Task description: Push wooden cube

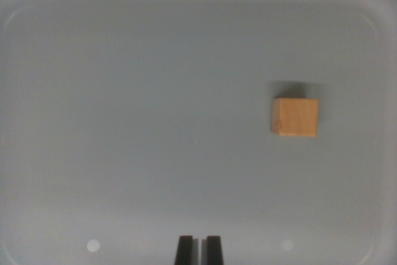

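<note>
Wooden cube [294, 117] sits flat on grey tray [124, 91], toward wrist view's right, about mid-height, edges roughly square to tray walls. Soft shadow falls just above cube. Cube stands clear of tray's right wall, touching nothing but floor. Gripper [199, 249] pokes in at bottom edge, well apart from cube, lower and to cube's left. Two dark fingers nearly together, only thin slit between, nothing held. Two pale round marks on tray floor near bottom, one either side of gripper.

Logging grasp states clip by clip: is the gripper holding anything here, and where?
Nothing is held. The gripper has its jaws together on nothing, well apart from the small light-brown wooden cube on the grey tray.
</note>
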Action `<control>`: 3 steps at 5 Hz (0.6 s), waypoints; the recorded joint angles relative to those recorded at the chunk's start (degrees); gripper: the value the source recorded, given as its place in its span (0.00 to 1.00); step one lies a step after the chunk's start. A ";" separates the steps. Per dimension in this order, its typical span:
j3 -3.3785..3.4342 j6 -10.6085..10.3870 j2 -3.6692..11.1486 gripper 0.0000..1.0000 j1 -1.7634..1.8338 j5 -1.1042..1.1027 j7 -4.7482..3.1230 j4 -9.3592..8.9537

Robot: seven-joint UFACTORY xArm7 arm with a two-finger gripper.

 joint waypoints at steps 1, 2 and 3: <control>0.00 0.00 0.00 0.00 0.00 0.00 0.00 0.00; -0.20 -1.23 0.30 0.00 -0.16 0.07 -0.32 -0.89; -0.20 -1.23 0.30 0.00 -0.16 0.07 -0.32 -0.89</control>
